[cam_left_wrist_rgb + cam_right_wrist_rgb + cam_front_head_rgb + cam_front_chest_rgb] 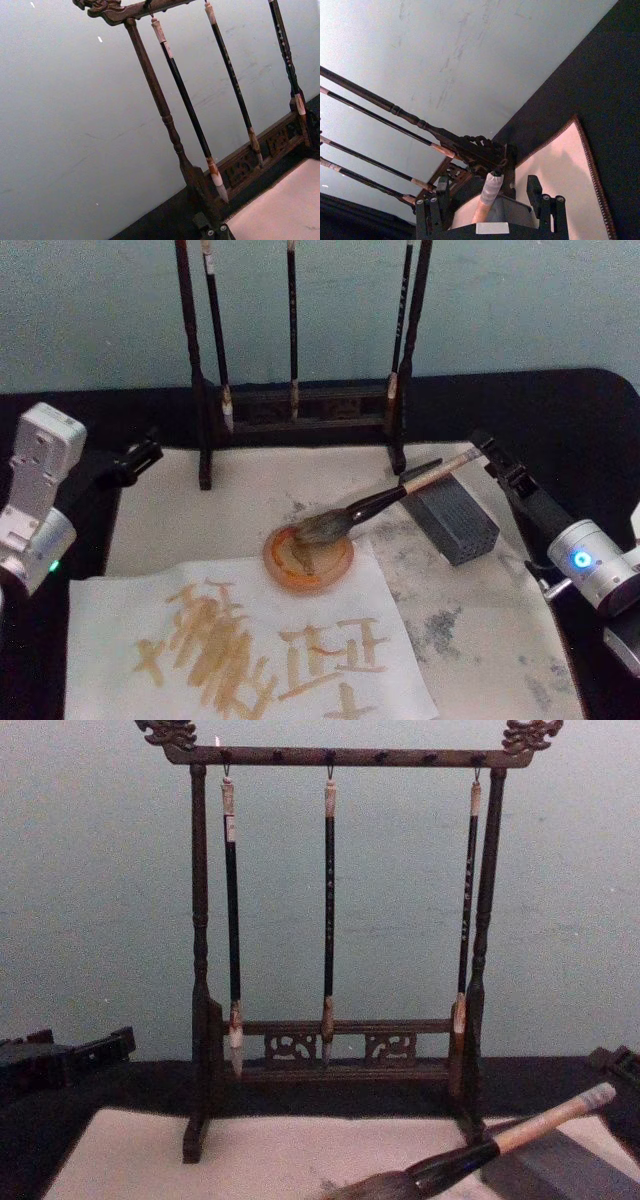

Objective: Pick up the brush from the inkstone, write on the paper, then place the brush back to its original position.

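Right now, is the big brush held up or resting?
Resting: the brush lies with handle on the inkstone, bristles in the orange dish; the open right gripper straddles its handle end.

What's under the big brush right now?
The brush rests its handle on the inkstone, bristles in the orange dish. The dish floor beneath the bristles is hidden.

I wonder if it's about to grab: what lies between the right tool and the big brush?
Nothing. In the right wrist view, the brush's pale handle end sits between the right tool's open fingers, with a gap on each side.
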`<state>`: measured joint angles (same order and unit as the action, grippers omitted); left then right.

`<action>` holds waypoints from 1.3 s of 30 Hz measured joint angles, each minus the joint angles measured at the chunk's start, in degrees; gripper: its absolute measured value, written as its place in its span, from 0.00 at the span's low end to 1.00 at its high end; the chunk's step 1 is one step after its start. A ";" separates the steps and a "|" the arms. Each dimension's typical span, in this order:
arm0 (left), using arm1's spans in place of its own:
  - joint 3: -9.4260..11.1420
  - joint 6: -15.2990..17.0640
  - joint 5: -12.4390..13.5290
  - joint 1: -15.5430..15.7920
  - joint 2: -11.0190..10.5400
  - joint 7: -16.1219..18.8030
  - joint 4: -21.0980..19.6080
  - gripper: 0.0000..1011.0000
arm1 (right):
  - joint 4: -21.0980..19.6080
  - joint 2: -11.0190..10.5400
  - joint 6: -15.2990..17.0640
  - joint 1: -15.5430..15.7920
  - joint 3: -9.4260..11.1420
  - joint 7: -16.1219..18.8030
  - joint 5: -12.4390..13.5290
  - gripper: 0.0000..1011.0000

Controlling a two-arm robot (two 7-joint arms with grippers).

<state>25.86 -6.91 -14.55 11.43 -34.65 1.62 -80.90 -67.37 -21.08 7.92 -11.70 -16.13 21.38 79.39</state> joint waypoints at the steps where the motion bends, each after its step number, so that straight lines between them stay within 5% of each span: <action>1: 0.00 0.00 0.00 0.00 0.00 0.00 0.00 0.99 | 0.00 0.00 0.00 0.00 0.00 0.00 0.00 0.99; 22: 0.00 0.00 0.00 0.00 0.00 0.00 0.00 0.99 | 0.81 -0.40 -0.01 -0.27 -1.63 1.48 4.87 0.99; 39: 0.00 0.00 0.00 0.00 0.00 0.00 0.00 0.99 | 0.90 -1.13 0.02 -0.84 -2.94 2.32 6.41 0.99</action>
<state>25.86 -6.91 -14.55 11.43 -34.65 1.62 -80.90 -66.48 -22.21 7.94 -12.54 -19.06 23.71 85.81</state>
